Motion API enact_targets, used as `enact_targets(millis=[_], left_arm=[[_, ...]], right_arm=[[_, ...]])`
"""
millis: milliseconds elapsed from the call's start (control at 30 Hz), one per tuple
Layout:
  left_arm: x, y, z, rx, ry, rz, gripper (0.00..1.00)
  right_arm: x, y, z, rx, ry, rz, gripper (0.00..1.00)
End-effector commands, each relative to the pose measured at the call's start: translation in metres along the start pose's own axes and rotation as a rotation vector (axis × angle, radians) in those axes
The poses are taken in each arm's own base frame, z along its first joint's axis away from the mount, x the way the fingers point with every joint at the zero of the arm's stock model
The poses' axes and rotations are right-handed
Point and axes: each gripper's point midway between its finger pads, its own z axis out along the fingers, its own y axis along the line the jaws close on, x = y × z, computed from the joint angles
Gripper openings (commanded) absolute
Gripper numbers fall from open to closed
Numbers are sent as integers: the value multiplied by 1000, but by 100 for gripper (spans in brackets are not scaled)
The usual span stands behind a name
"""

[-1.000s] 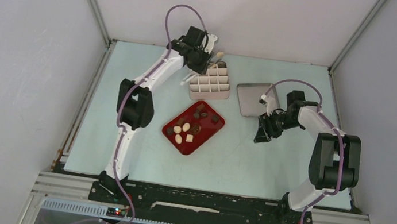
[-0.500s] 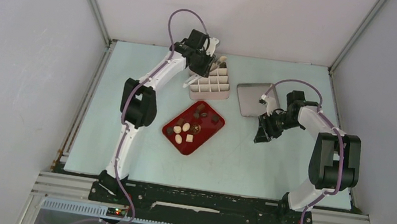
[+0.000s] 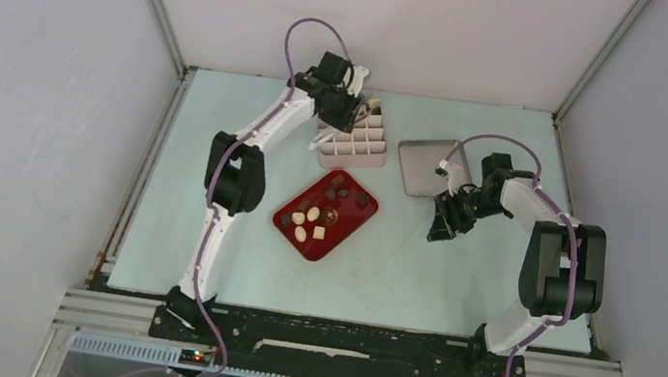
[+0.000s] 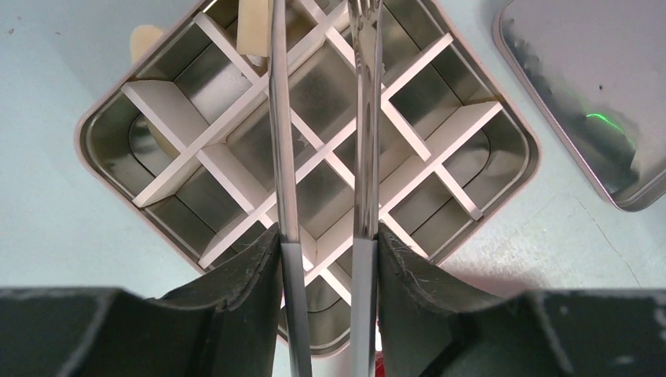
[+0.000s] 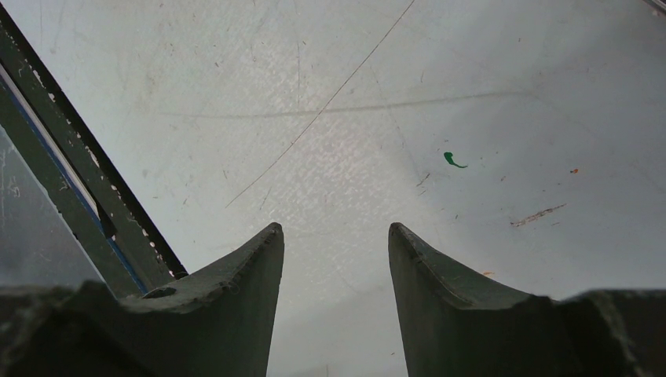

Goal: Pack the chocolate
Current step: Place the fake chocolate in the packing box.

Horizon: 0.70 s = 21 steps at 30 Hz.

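Several chocolate pieces (image 3: 313,213), dark brown and cream-white, lie on a red tray (image 3: 350,220) mid-table. My left gripper (image 4: 326,232) is shut on metal tongs (image 4: 281,157), whose two blades reach out over a divided tin box (image 4: 102,118). A cream-white piece (image 4: 255,27) shows beside the left blade near the tongs' tip, over the box's far compartments. From above, that gripper (image 3: 346,107) hangs over the box (image 3: 353,142) at its far-left corner. My right gripper (image 5: 335,228) is open over bare table, with nothing between its fingers.
The box's metal lid (image 3: 426,166) lies flat to the right of the box, its corner also in the left wrist view as a lid (image 4: 581,86). My right gripper (image 3: 442,224) hovers just in front of it. Grey walls enclose the table.
My left arm has carried the tongs and the cream-white piece a little right and down over the box's far corner. The right arm has not moved.
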Motion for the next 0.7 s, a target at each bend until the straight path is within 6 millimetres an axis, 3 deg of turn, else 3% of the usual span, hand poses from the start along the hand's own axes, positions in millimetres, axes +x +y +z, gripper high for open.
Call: enact_targets(millis=[0, 367, 667], left_arm=[[-46, -9, -25, 8, -133, 11, 47], [-52, -16, -34, 14, -147, 27, 48], [-78, -10, -86, -55, -242, 97, 44]], right_arm=[[-13, -3, -6, 15, -24, -38, 55], [-13, -3, -6, 14, -22, -36, 55], [-12, -3, -6, 11, -21, -36, 55]])
